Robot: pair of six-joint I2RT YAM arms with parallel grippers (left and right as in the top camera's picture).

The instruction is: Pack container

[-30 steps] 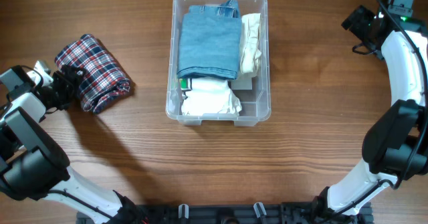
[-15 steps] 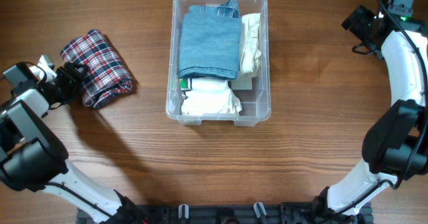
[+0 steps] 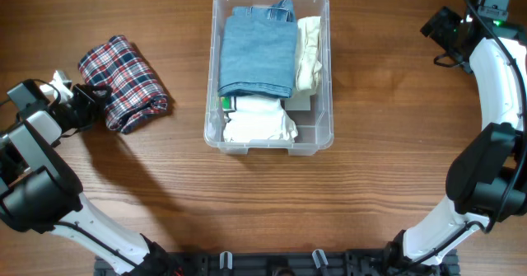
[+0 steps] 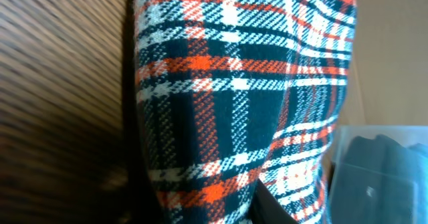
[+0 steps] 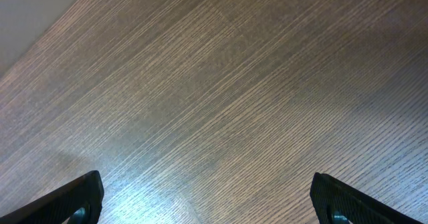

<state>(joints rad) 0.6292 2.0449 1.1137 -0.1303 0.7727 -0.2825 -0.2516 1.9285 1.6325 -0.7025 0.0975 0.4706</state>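
Clear rectangular plastic container point(image 3: 310, 126), long axis fore-aft, has not moved. Left end effector point(image 3: 92, 103) has nudged red-navy plaid cloth point(image 3: 125, 82) rightward; grip indeterminate. Right end effector point(image 5: 207, 200) wide open, empty.

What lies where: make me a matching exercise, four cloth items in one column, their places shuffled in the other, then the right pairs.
1. folded blue denim garment
2. folded white cloth
3. bunched cream cloth
4. rolled red, white and navy plaid cloth

A. on the wooden table, left of the clear plastic container
B. container, near end
C. container, along the right wall
D. container, far end, left part

Pairs: 1-D, 2-B, 3-C, 4-A
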